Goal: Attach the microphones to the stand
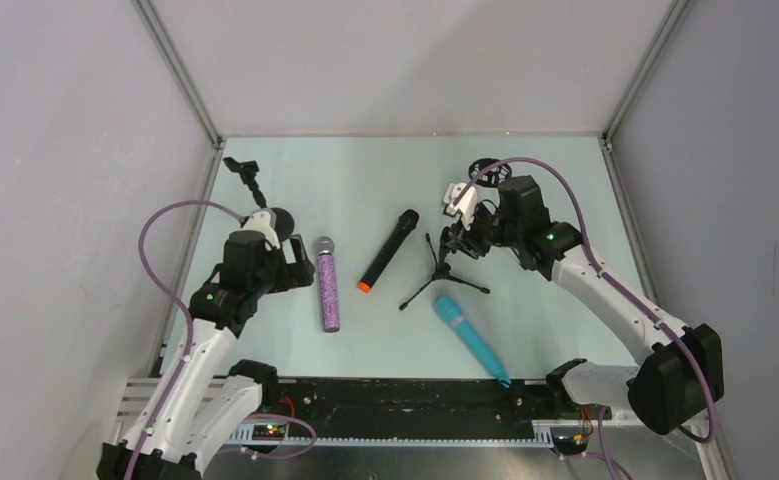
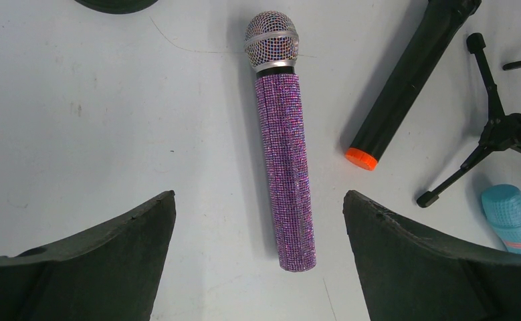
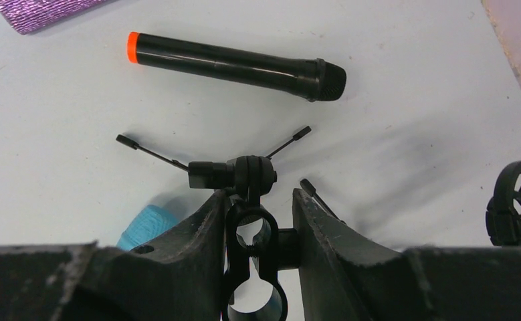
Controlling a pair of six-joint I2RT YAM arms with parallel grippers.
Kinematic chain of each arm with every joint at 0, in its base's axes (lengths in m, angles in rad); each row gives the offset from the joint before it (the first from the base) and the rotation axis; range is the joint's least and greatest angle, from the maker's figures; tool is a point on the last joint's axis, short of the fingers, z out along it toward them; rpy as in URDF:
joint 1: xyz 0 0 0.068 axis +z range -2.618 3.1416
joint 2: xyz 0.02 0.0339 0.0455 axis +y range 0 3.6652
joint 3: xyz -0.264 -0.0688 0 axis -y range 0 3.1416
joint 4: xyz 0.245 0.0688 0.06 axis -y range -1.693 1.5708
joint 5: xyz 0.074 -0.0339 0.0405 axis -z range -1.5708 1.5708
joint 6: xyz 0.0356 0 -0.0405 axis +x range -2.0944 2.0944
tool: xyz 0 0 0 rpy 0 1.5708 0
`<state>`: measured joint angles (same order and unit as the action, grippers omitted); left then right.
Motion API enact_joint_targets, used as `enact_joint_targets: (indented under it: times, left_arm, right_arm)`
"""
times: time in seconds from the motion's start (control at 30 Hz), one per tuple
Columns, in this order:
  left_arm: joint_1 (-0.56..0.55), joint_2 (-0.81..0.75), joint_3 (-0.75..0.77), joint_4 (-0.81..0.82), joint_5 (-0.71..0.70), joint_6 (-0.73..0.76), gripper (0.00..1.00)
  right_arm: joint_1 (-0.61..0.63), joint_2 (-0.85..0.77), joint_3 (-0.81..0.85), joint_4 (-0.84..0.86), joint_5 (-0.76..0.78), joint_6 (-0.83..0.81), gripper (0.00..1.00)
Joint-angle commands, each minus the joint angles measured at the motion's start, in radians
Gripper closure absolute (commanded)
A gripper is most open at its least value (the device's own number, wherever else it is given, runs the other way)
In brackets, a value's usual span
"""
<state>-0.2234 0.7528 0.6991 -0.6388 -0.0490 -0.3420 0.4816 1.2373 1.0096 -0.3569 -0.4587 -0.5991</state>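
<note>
Both grippers hung over the table [image 1: 385, 170]. My left gripper [image 2: 259, 197] was spread wide and empty above the purple glitter microphone [image 2: 284, 160], one finger on either side of its handle, neither touching. My right gripper [image 3: 259, 194] was pinched on the top clip of the tripod stand [image 3: 244, 177], which stood between the black microphone [image 3: 231, 63] and the turquoise microphone [image 1: 470, 338].

White links, black joints and looped purple cables [image 1: 155, 225] are fitted to the left arm [image 1: 180, 370] and right arm [image 1: 615, 295].
</note>
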Motion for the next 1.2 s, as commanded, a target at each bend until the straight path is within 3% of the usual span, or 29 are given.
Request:
enact_joint_targets:
  times: [0.0,0.27,0.77,0.9,1.0,1.17]
  left_arm:
    - [-0.004,0.000,-0.008,0.017,0.005,-0.020,0.02]
    - [-0.004,0.000,-0.007,0.017,0.005,-0.020,0.02]
    - [-0.004,-0.001,-0.008,0.016,0.003,-0.021,0.02]
    - [-0.004,-0.003,-0.008,0.016,0.002,-0.021,0.02]
    - [-0.004,-0.003,-0.007,0.016,0.002,-0.021,0.02]
    - [-0.004,-0.003,-0.007,0.016,0.003,-0.021,0.02]
  right_arm:
    - [-0.011,-0.018,-0.001,0.008,-0.094,-0.074,0.87]
    - [-0.013,-0.035,0.000,-0.024,-0.159,-0.122,1.00]
    - [-0.017,-0.050,0.000,-0.082,-0.208,-0.178,1.00]
    - [-0.018,-0.055,0.000,-0.085,-0.205,-0.194,0.91]
    - [-0.017,-0.061,0.000,-0.083,-0.203,-0.199,0.75]
    - [-0.010,-0.071,-0.001,-0.076,-0.169,-0.200,0.65]
